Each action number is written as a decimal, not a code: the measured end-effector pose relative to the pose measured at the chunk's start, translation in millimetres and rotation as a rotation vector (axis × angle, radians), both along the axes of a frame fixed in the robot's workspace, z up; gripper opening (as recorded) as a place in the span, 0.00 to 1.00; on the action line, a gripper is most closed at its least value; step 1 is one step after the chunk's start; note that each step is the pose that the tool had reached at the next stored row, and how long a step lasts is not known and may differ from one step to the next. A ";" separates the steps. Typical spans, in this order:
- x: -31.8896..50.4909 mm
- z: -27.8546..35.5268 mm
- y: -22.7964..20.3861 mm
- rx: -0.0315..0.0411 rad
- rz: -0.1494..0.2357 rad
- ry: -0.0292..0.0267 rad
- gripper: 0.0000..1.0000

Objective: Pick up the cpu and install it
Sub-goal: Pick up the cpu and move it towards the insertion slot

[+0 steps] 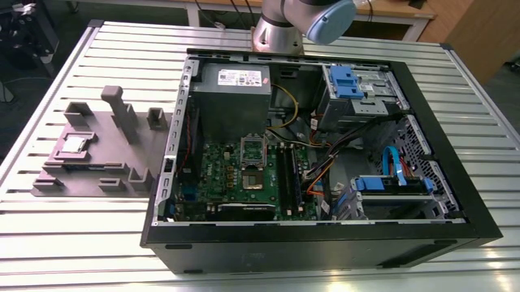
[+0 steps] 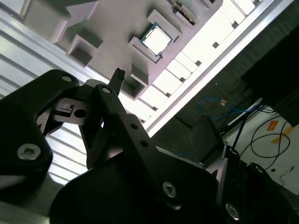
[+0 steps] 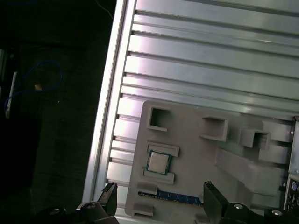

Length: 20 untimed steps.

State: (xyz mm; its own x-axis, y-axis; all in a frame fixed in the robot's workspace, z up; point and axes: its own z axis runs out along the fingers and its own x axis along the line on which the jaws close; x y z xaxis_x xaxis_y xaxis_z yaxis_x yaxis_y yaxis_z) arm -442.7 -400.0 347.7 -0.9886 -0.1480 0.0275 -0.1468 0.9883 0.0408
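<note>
One arm [image 1: 302, 23] shows in the exterior view as a grey joint with a blue cap, behind the far wall of the open computer case [image 1: 455, 182]. In the first wrist view the gripper [image 3: 160, 198] faces the grey fixture block [image 3: 187, 126]. Its black fingertips [image 3: 110, 195] are spread wide with nothing between them. It seems to hang clear of the block, though the height is hard to judge.

The cpu [image 3: 158, 162] lies flat in a lipped recess of that block, near the fingertips but apart from them. The second wrist view adds the gripper's black linkage and cables [image 2: 261, 135] on the floor past the table's edge. The exterior view adds the green motherboard [image 1: 235, 176] inside the case.

The block sits close to the edge of the slatted table [image 3: 210, 60], and the case wall is just beside it on the exterior view's right. Bare slats lie open beyond it.
</note>
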 end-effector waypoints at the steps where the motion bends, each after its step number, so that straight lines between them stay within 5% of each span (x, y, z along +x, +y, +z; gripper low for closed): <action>1: 0.0 -1.8 0.0 0.0000 0.000 0.0010 0.82; 11: 0.0 -20.0 -0.9 0.0009 0.000 0.0020 0.82; 13: 0.0 -23.0 -0.9 0.0009 0.000 0.0021 0.75; 20: 0.0 -24.6 -0.9 0.0009 0.000 0.0021 0.68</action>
